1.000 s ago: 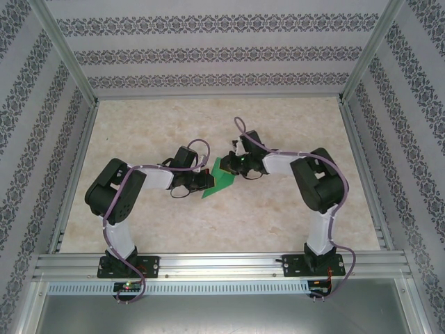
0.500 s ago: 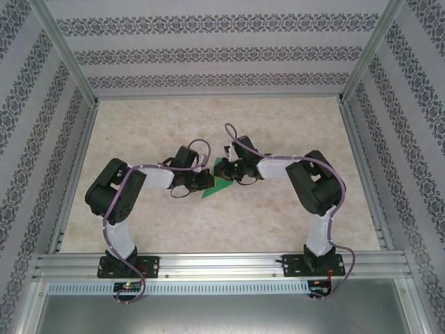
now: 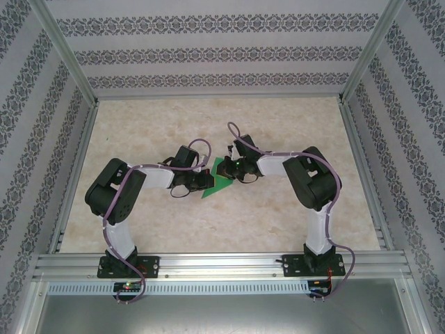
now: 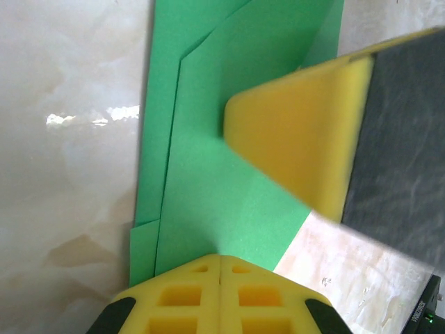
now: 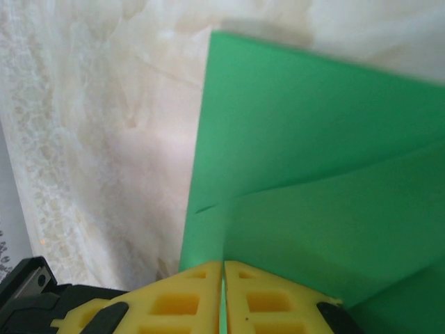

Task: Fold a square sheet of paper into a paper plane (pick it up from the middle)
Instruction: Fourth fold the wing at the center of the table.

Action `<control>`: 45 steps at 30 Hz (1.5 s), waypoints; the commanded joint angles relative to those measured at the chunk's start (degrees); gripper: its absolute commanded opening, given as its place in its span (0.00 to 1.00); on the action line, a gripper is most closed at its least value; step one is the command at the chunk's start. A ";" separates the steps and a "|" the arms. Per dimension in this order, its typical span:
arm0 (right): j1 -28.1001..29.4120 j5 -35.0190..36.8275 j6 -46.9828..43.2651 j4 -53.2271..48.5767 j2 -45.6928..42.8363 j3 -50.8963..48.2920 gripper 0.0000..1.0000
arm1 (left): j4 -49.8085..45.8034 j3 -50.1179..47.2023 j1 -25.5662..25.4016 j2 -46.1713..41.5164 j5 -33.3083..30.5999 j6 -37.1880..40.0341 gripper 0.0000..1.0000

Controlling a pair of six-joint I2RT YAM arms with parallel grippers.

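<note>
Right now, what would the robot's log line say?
left jaws: shut on paper | right jaws: sliding over paper | paper: green, partly folded, creases showing

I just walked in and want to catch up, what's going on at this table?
A green sheet of paper is being folded at the middle of the table. The left pincer is shut on one edge of it, the right pincer is sliding over the fold. The sheet is partly folded, with overlapping layers showing, and is not yet a plane.

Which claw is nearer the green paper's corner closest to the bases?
Left. The left claw sits by that corner of the green paper; the right claw is on its far side.
</note>
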 commanded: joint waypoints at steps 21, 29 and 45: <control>-10.58 7.09 -4.09 -9.51 0.36 8.37 0.12 | -8.42 -5.31 -0.22 1.95 -5.89 1.87 0.00; -7.98 4.55 -3.24 -5.78 -9.74 2.19 0.14 | -8.12 -4.92 -0.21 0.88 -5.50 1.37 0.00; 1.48 4.65 4.47 4.25 1.95 -0.93 0.09 | -8.35 -4.10 -0.31 0.86 -4.98 1.14 0.00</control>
